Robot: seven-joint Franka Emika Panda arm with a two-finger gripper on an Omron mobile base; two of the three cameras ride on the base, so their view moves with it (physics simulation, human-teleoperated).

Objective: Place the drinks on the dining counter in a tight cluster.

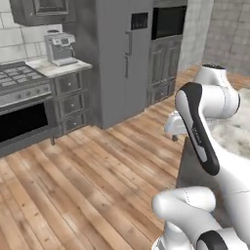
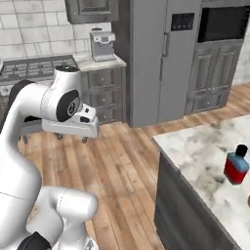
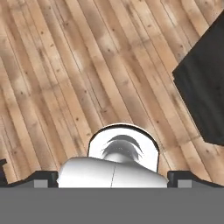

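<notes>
Blue flask (image 2: 237,168) with its red label and black cap stood upright on the dining counter (image 2: 195,146), near the marble top's right side. Nothing was between the gripper's (image 2: 71,137) wide-apart jaws, which hung above the wooden floor (image 3: 65,78), well left of the counter.

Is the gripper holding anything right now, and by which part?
Nothing held: the gripper is open above the wooden floor; the blue flask stands on the dining counter.

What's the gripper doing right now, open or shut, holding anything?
Gripper: open, holding nothing, hanging over the wood floor beside the dining counter. The blue flask stands untouched on the counter.
</notes>
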